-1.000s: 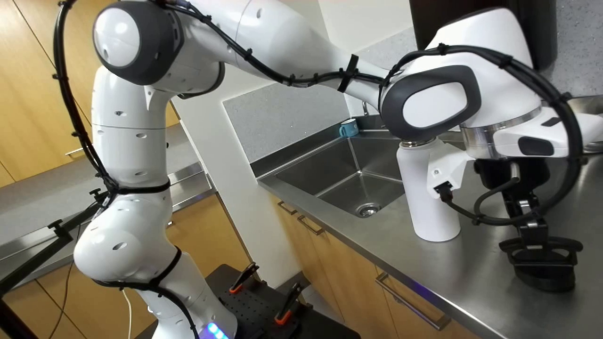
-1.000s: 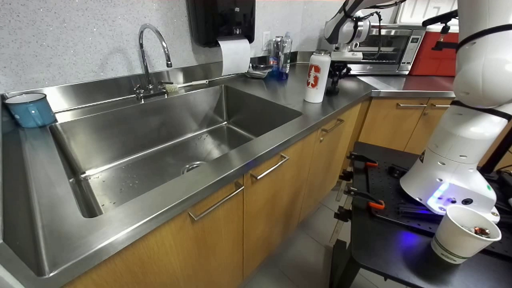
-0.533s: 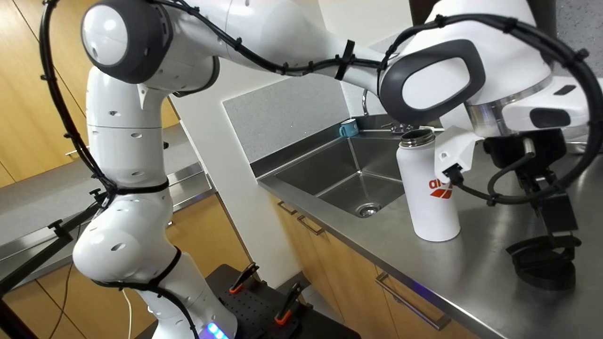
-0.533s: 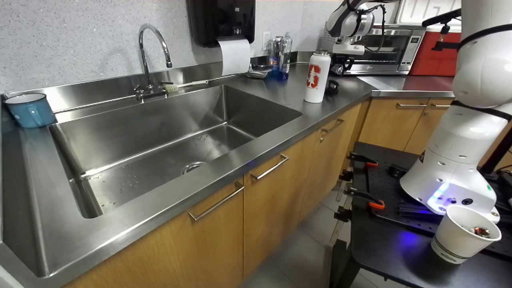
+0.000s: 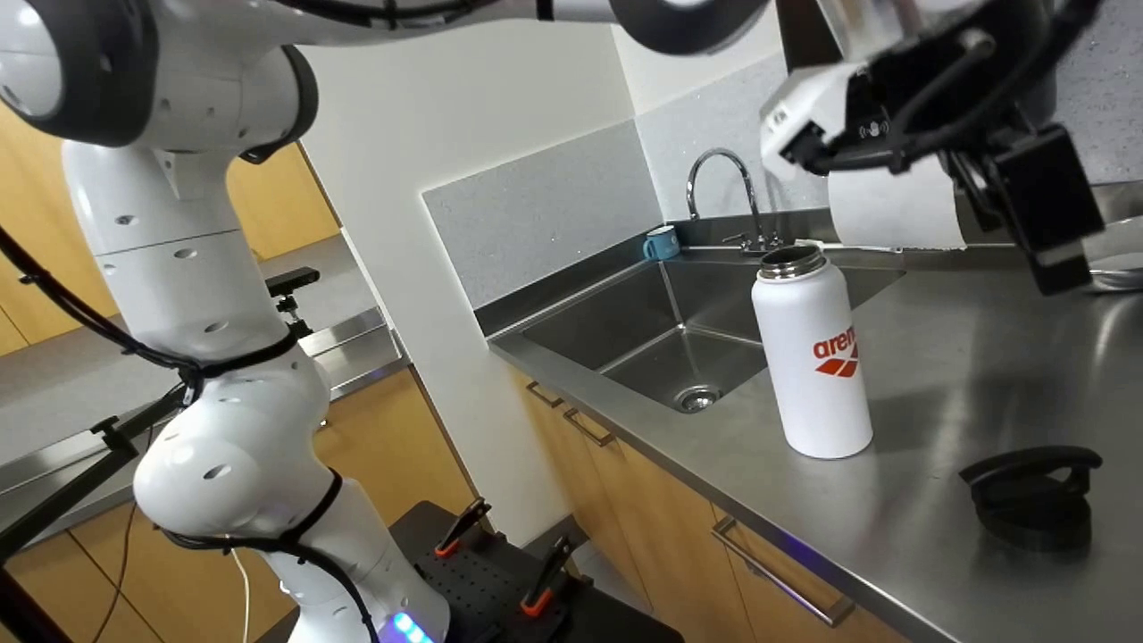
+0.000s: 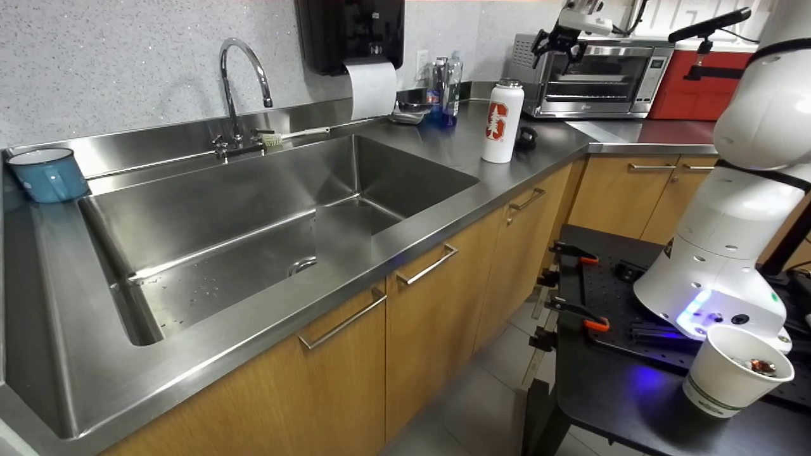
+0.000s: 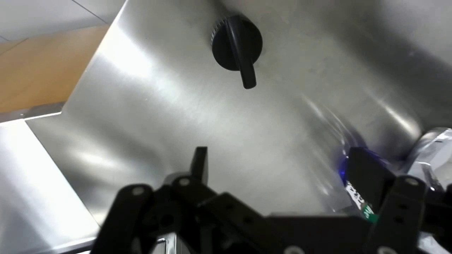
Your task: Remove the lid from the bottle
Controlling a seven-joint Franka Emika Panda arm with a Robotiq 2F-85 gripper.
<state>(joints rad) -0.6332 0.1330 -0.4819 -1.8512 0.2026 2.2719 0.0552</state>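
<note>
The big shiny counter (image 5: 938, 572) has a deep sink (image 5: 616, 321) on the left. The white bottle (image 5: 813, 384), its top open, stands straight up, right of the sink in both exterior views. The gripper (image 7: 279, 155) hangs over the counter, its two fingers (image 7: 201, 162) spread wide. The black lid (image 5: 1036, 518) sits on the counter, handle (image 7: 243, 58) up, right of the bottle.
</note>
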